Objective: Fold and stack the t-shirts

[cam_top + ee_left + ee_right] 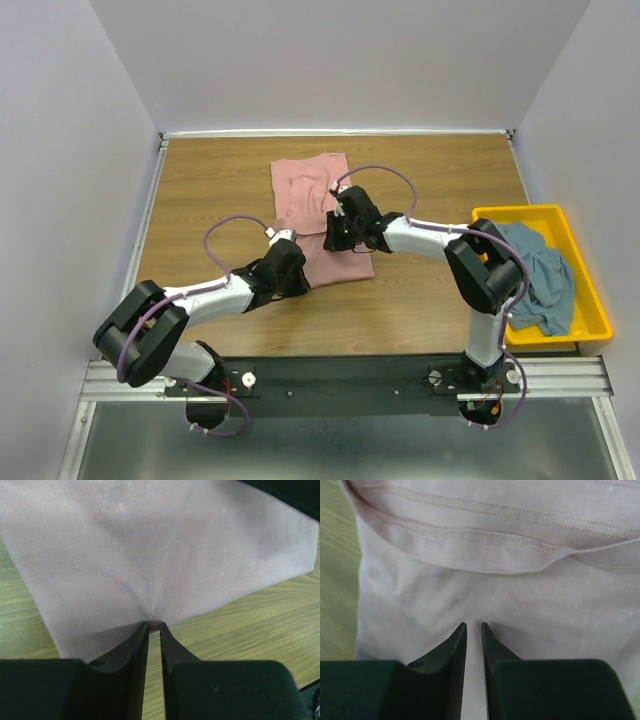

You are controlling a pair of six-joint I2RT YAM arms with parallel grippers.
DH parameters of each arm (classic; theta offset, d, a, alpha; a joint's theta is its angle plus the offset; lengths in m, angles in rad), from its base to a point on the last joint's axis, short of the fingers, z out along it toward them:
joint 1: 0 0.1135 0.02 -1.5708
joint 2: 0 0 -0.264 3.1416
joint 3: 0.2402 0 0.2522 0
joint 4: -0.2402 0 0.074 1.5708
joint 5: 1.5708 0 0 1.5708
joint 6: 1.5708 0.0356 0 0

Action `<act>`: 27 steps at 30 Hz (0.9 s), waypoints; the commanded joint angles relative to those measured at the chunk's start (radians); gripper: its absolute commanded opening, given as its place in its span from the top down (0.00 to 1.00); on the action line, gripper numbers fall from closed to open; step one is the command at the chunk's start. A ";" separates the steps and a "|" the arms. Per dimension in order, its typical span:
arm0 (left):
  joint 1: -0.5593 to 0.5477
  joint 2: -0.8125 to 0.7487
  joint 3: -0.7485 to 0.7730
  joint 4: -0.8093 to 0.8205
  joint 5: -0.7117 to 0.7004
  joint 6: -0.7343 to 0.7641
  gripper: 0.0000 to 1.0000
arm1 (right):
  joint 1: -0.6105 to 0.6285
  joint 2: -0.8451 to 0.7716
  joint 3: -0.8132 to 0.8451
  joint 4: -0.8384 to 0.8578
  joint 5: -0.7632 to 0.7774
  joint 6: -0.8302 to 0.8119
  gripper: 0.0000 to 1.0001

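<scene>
Left gripper (154, 626): jaws almost together, only a thin slit, pinched on the edge of the pink t-shirt (310, 185). Creases fan out from the tips across the cloth ahead of it, with bare wooden table (260, 625) to the right of the tips and behind them. Right gripper (472, 625): jaws also down to a narrow slit, tips low on the same pink shirt, and cloth shows through the slit all the way back (no wood visible there). Whether it really pinches a layer or just rests on the fabric I can't tell, as the wrist view is too close. Ahead of the right tips two stitched hems (520, 512) run across, one lying over the other, with a strip of table off to the left of the fingers. From the top view the pink shirt lies mid-table and partly folded. A flat squarish part lies on the far side of both grippers, and a second part lies under and between them. The grippers sit near each other, the left one at the shirt's near-left edge and the right one over its middle. The blue-grey t-shirt (545, 275) is well off to the right of the right gripper, crumpled inside the yellow bin (520, 212) at the table's right edge, apart from both grippers.
</scene>
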 commanded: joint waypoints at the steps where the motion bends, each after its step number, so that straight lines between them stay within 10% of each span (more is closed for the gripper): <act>1: -0.007 0.036 -0.001 0.012 0.007 0.002 0.78 | -0.002 0.075 0.056 0.050 0.016 0.022 0.76; 17: -0.009 -0.082 -0.065 -0.023 -0.008 -0.054 0.77 | -0.125 0.318 0.534 -0.040 0.013 -0.037 0.75; 27: 0.092 -0.306 -0.113 0.124 0.022 -0.081 0.77 | -0.194 -0.159 -0.110 0.110 -0.462 0.096 0.63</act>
